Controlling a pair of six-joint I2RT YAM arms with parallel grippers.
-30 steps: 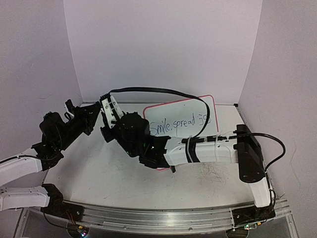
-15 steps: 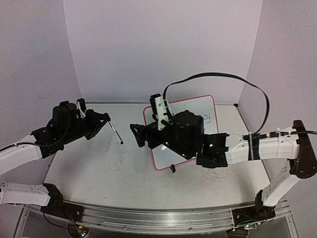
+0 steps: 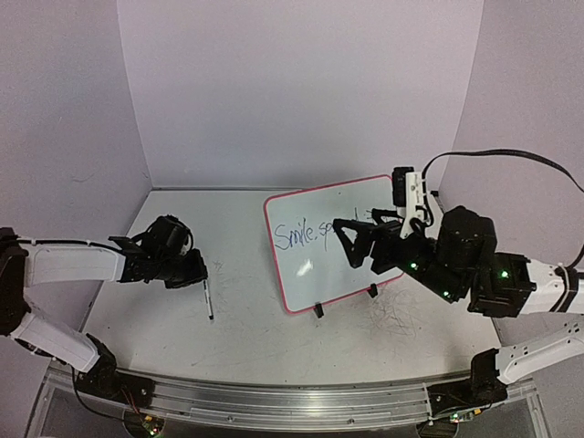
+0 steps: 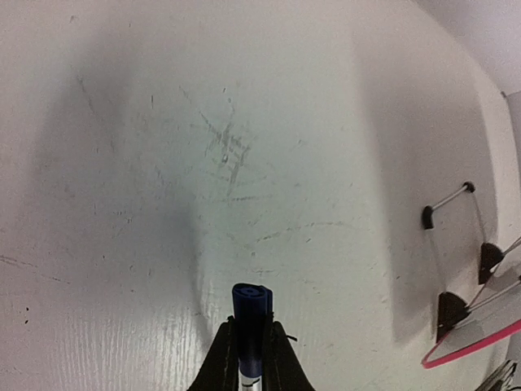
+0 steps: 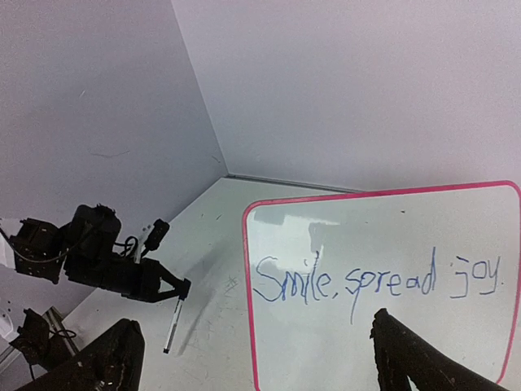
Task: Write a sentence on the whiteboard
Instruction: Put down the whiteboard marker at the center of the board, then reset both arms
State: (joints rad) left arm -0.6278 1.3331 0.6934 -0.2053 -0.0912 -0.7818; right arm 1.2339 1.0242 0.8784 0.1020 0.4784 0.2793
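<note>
1. The left fingers [image 4: 220,366] are pinching shut on a slim marker [image 4: 249,314] with a dark blue end, pointing it down at the scuffed white surface [image 4: 163,163].
2. The right fingers [image 5: 110,358] are gaping wide, gripping nothing, facing the small white board [image 5: 366,236] with a pink-red rim.
3. The white board is standing tilted on black clip feet [image 3: 318,310], mid-surface between the arms, carrying the thin blue handwritten sentence [image 5: 374,281] "Smile, spread joy".

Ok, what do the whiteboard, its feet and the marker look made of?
Whiteboard: glossy white coated face, going by the glare patch; pink-red rim looks like plastic. Clip feet: black with thin wire legs, probably metal. Marker: smooth plastic, white barrel with a shiny blue end.
</note>
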